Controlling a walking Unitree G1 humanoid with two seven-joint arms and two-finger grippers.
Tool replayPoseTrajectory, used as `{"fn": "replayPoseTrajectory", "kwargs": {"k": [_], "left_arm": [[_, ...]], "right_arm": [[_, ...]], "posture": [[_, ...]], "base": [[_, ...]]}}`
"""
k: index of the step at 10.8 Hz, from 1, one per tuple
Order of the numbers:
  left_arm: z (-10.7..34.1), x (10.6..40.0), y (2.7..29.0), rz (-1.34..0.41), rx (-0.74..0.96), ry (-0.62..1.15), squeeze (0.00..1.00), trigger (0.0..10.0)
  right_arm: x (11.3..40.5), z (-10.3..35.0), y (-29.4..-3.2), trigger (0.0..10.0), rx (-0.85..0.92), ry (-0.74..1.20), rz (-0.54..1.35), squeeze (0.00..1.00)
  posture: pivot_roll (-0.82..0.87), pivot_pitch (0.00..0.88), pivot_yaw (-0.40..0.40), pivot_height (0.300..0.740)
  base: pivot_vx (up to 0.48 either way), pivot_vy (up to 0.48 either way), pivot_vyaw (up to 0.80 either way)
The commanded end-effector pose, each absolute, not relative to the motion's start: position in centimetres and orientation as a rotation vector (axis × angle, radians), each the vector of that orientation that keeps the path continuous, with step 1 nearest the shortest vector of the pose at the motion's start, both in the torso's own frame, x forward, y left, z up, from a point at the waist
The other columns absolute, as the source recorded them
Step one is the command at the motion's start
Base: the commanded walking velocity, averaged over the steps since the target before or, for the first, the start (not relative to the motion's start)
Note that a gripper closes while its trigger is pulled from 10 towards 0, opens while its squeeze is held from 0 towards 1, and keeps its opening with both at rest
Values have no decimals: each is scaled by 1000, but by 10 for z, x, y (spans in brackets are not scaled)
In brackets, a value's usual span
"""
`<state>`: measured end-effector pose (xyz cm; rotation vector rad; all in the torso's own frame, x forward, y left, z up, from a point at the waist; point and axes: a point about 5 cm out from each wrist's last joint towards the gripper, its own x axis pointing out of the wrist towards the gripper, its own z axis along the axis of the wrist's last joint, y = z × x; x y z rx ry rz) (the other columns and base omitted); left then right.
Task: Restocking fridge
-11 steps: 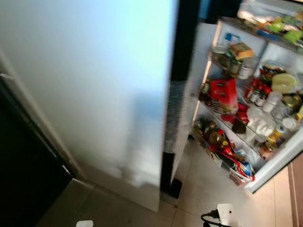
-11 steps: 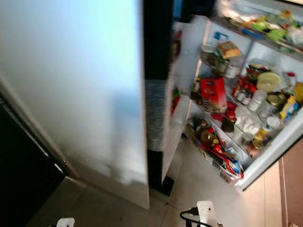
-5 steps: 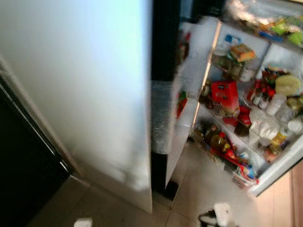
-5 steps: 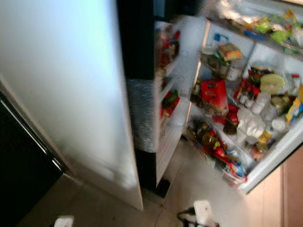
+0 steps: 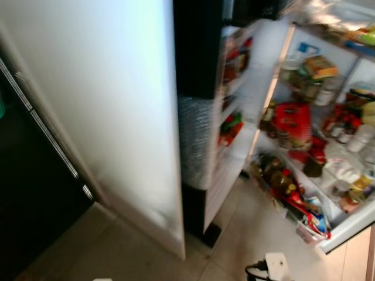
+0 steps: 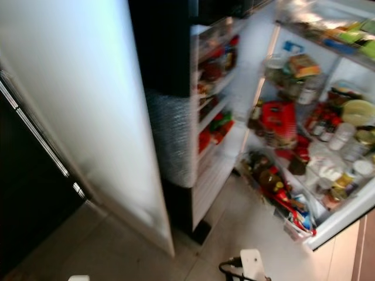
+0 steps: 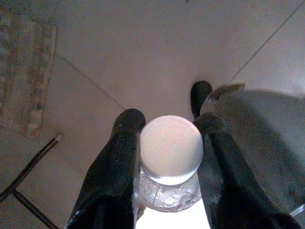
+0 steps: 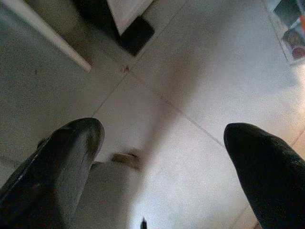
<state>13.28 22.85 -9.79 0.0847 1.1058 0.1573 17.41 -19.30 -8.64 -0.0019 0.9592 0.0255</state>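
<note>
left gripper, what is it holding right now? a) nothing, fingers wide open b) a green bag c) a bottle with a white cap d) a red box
c: in the left wrist view the left gripper has its two black fingers closed on either side of a clear bottle with a white cap, above the tiled floor.

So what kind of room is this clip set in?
Most likely a home kitchen. A tall fridge stands open, its white door swung wide, its door shelves crowded with jars, bottles and packets, all on a tiled floor. The left gripper holds a white-capped bottle.
</note>
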Motion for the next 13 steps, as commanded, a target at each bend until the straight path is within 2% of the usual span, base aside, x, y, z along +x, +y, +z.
{"fn": "replayPoseTrajectory", "kwargs": {"k": [1,6,10,13], "left_arm": [[-98,133,226,151,80,1099,0,10000],[-98,133,226,154,76,1098,0,10000],[-98,134,225,158,73,1094,0,10000],[-98,133,225,161,73,1097,0,10000]], "right_arm": [[175,-85,-202,10000,11,946,-23,0],[178,-83,-204,10000,0,935,-28,0],[183,-79,-214,10000,-20,918,-32,0],[183,-78,-216,10000,14,910,-56,0]], "posture": [[-132,0,17,740],[-131,0,13,740],[-126,0,11,740],[-123,0,14,740]], "base": [[0,-334,0],[0,-334,0],[0,-318,753],[0,-295,156]]}}
